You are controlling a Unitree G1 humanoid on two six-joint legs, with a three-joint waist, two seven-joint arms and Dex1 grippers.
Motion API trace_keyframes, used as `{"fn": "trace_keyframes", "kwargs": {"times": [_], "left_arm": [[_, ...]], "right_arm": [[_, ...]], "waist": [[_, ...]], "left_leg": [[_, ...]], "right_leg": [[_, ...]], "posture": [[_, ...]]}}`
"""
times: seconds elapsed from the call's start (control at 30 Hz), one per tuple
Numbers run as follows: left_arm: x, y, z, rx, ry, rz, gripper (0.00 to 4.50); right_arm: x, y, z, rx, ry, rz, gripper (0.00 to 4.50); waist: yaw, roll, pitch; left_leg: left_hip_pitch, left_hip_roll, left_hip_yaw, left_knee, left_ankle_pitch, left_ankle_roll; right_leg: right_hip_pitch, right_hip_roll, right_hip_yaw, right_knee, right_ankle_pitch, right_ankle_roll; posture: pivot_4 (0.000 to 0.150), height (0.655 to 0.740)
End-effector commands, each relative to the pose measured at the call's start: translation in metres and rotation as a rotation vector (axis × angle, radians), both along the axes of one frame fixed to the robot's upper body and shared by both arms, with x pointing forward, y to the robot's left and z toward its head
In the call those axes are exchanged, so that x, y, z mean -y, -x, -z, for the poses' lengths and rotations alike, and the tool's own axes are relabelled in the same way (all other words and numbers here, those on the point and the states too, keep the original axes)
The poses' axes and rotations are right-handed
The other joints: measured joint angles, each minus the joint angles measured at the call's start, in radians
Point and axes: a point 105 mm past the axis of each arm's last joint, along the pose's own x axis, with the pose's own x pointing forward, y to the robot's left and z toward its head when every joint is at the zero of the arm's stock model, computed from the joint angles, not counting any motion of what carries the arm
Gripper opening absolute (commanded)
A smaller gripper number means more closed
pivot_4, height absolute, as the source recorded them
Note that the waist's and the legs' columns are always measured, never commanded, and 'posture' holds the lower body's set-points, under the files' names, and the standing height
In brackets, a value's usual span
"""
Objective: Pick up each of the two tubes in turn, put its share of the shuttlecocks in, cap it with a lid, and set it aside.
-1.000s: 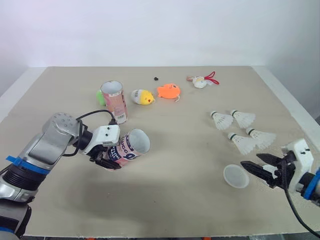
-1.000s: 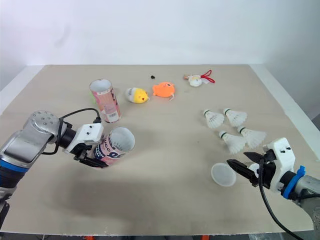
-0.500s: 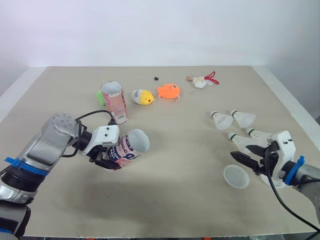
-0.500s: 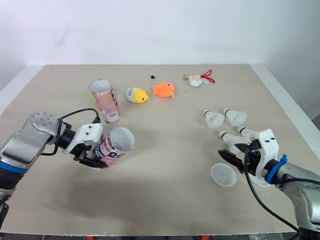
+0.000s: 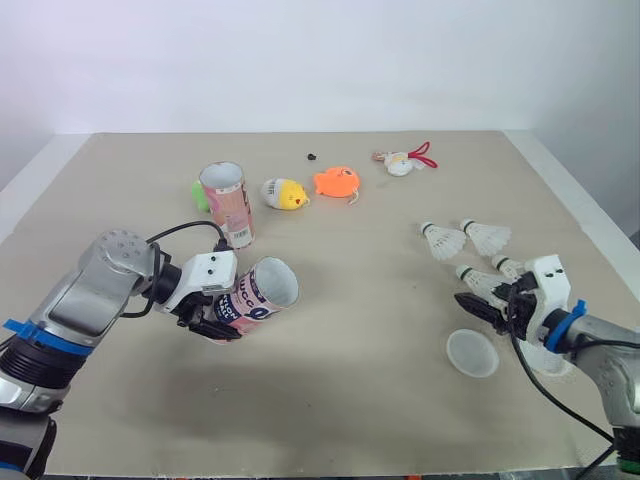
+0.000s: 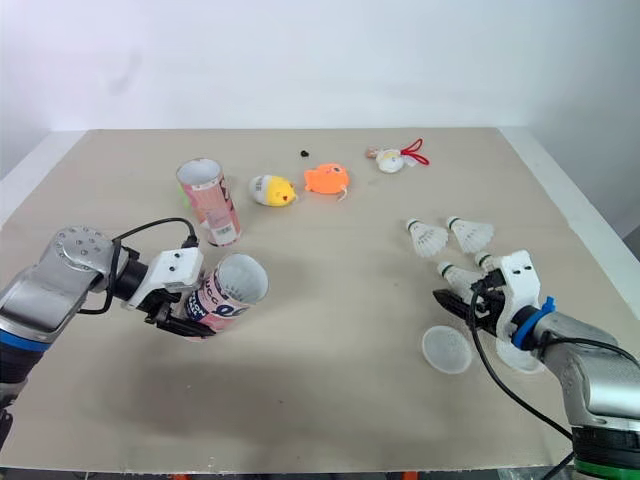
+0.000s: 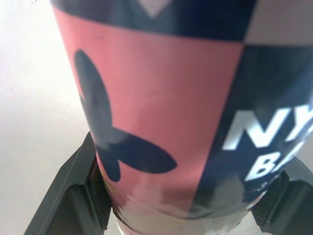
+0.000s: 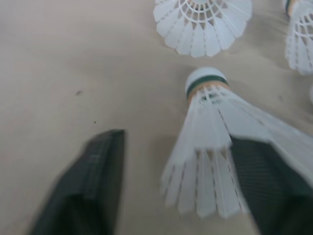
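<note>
Out of my sight
A green thing (image 5: 199, 194) is half hidden behind the standing tube (image 5: 229, 205); the far dark speck (image 5: 313, 157) is too small for me to name.

A plain white wall (image 5: 320, 60) stands behind the wide beige table (image 5: 370, 400) (a paler rim runs along both sides), all evenly lit.

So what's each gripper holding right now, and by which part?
The left gripper clamps a tube around its body, at the end away from its open mouth. The right gripper holds nothing: it is open, astride the feathers of a shuttlecock.
</note>
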Motion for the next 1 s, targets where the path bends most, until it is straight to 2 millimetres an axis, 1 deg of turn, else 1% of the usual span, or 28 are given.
{"fn": "trace_keyframes", "kwargs": {"times": [0.03, 0.07, 0.1, 0.13, 0.17, 0.27, 0.4, 0.5, 0.53, 0.6, 0.67, 0.73, 0.8, 0.87, 0.9, 1.0], "left_arm": [[0.001, 0.009, 0.013, -0.066, -0.020, 0.015, 3.18], [0.001, 0.009, 0.013, -0.066, -0.020, 0.014, 3.18], [0.001, 0.009, 0.013, -0.066, -0.020, 0.014, 3.18], [0.001, 0.009, 0.013, -0.066, -0.020, 0.014, 3.18], [0.001, 0.009, 0.013, -0.066, -0.020, 0.014, 3.18], [0.001, 0.009, 0.013, -0.065, -0.019, 0.013, 3.18], [0.001, 0.008, 0.013, -0.064, -0.017, 0.013, 3.18], [0.001, 0.007, 0.013, -0.062, -0.017, 0.012, 3.18], [0.001, 0.007, 0.013, -0.062, -0.018, 0.011, 3.18], [0.001, 0.007, 0.013, -0.063, -0.019, 0.011, 3.18], [0.000, 0.006, 0.013, -0.063, -0.020, 0.012, 3.18], [0.001, 0.006, 0.012, -0.062, -0.020, 0.014, 3.18], [0.001, 0.004, 0.012, -0.061, -0.020, 0.017, 3.18], [0.003, 0.004, 0.012, -0.060, -0.021, 0.026, 3.18], [0.004, 0.003, 0.013, -0.060, -0.021, 0.029, 3.18], [0.007, 0.002, 0.011, -0.056, -0.018, 0.042, 3.18]], "right_arm": [[-0.005, -0.005, -0.010, 0.049, 0.004, -0.024, 1.78], [-0.007, -0.004, -0.010, 0.050, 0.000, -0.034, 1.19], [-0.009, -0.003, -0.011, 0.050, -0.004, -0.046, 0.89], [-0.011, -0.002, -0.011, 0.050, -0.007, -0.056, 0.39], [-0.012, -0.001, -0.011, 0.050, -0.009, -0.061, 0.05], [-0.018, 0.002, -0.014, 0.054, -0.029, -0.092, 0.05], [-0.024, 0.007, -0.023, 0.078, -0.041, -0.129, 0.05], [-0.038, 0.015, -0.041, 0.110, -0.070, -0.219, 0.05], [-0.045, 0.020, -0.050, 0.123, -0.087, -0.269, 0.05], [-0.067, 0.033, -0.072, 0.151, -0.106, -0.409, 0.05], [-0.093, 0.045, -0.092, 0.182, -0.091, -0.561, 0.05], [-0.120, 0.054, -0.106, 0.205, -0.050, -0.702, 0.05], [-0.144, 0.059, -0.110, 0.214, 0.006, -0.824, 0.05], [-0.166, 0.053, -0.109, 0.230, 0.113, -0.920, 0.05], [-0.172, 0.050, -0.109, 0.235, 0.141, -0.942, 0.05], [-0.201, 0.040, -0.116, 0.253, 0.206, -1.077, 0.05]], "waist": [[0.000, 0.000, 0.000], [0.000, 0.000, 0.000], [0.000, 0.000, 0.000], [0.000, 0.000, 0.000], [0.000, 0.000, 0.000], [0.000, 0.000, 0.000], [0.000, 0.000, 0.000], [0.000, 0.000, 0.000], [0.000, 0.000, 0.000], [0.000, 0.000, 0.000], [0.000, 0.001, 0.001], [-0.001, 0.001, 0.001], [-0.002, 0.000, 0.001], [-0.001, -0.001, 0.001], [0.000, -0.001, 0.002], [0.001, 0.000, 0.002]], "left_leg": [[0.000, 0.000, 0.000, 0.000, 0.000, 0.000], [0.000, 0.000, 0.000, 0.000, 0.000, 0.001], [0.000, 0.000, 0.000, 0.000, -0.001, 0.001], [0.000, 0.000, 0.000, 0.000, -0.001, 0.001], [0.000, 0.000, 0.000, 0.000, -0.001, 0.001], [0.000, 0.000, 0.000, 0.000, -0.001, 0.001], [0.000, 0.000, 0.000, 0.000, -0.001, 0.002], [0.000, 0.000, 0.000, 0.000, -0.001, 0.002], [0.000, 0.000, 0.000, 0.000, -0.001, 0.002], [0.000, 0.000, 0.000, 0.000, -0.001, 0.002], [0.000, 0.001, -0.001, 0.000, -0.001, 0.002], [0.001, 0.001, -0.001, 0.000, -0.001, 0.002], [0.001, 0.002, -0.001, 0.000, -0.001, 0.002], [0.002, 0.003, -0.002, 0.000, -0.001, 0.002], [0.002, 0.004, -0.002, 0.000, -0.001, 0.002], [0.001, 0.003, 0.000, 0.000, -0.001, 0.002]], "right_leg": [[0.000, 0.000, 0.000, 0.000, 0.000, 0.000], [0.000, 0.000, 0.000, 0.000, 0.000, 0.000], [0.000, 0.000, 0.000, 0.000, 0.000, 0.000], [0.000, 0.000, 0.000, 0.000, 0.000, 0.000], [0.000, 0.000, 0.000, 0.000, 0.000, 0.000], [0.000, 0.000, 0.000, 0.000, 0.000, 0.000], [0.000, 0.000, 0.000, 0.000, 0.000, 0.000], [0.000, 0.000, 0.000, 0.000, 0.000, 0.000], [0.000, 0.000, 0.000, 0.000, -0.001, 0.000], [0.000, 0.000, 0.000, 0.000, -0.001, 0.000], [0.000, 0.000, 0.000, 0.000, -0.001, 0.000], [0.000, 0.000, 0.000, 0.000, -0.001, 0.000], [0.000, 0.000, 0.000, 0.000, 0.000, 0.000], [0.001, 0.001, -0.002, 0.000, -0.002, -0.005], [0.001, 0.001, -0.002, 0.000, -0.002, -0.006], [-0.001, 0.000, -0.001, 0.000, -0.002, -0.006]], "posture": [[0.150, 0.7400], [0.150, 0.7400], [0.150, 0.7400], [0.150, 0.7400], [0.150, 0.7400], [0.150, 0.7400], [0.150, 0.7400], [0.150, 0.7400], [0.150, 0.7400], [0.150, 0.7400], [0.150, 0.7400], [0.150, 0.7400], [0.150, 0.7400], [0.150, 0.7400], [0.150, 0.7400], [0.150, 0.7400]]}}
